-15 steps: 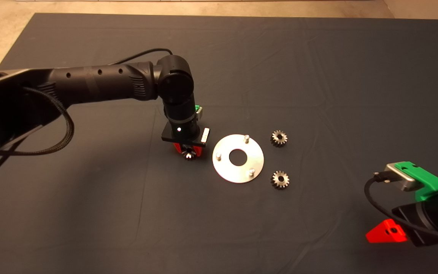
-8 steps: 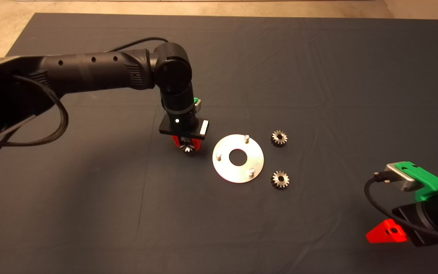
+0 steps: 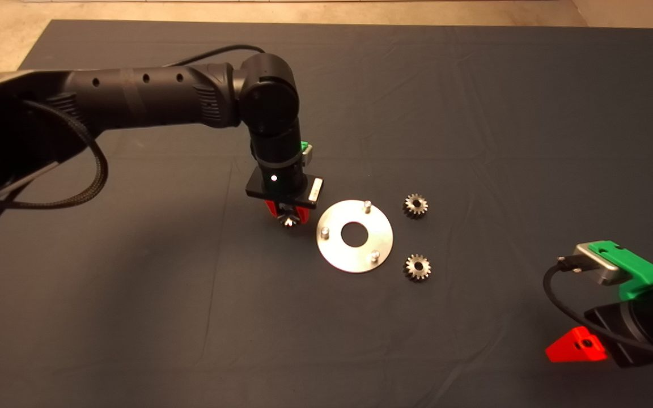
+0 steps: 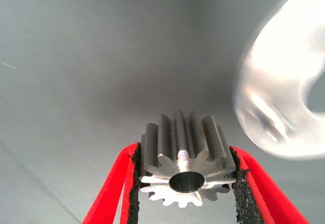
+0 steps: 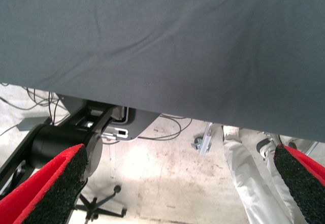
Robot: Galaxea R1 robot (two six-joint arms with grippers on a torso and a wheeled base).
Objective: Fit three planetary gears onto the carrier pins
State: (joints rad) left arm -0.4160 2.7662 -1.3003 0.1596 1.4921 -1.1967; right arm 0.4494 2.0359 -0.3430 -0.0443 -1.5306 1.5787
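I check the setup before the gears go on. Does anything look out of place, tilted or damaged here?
Nothing stands out. The disc lies flat with its three carrier pins upright, two gears lie flat beside it, and the left gripper holds the third gear squarely. The right gripper waits at the mat's edge.

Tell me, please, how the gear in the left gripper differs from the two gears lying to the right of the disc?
The held gear is clamped between the left gripper's red fingers, left of the disc; the two loose gears lie untouched on the mat. The held gear is off the mat, the loose ones lie flat. All three look alike: dark, toothed, round-bored. None is on a pin.
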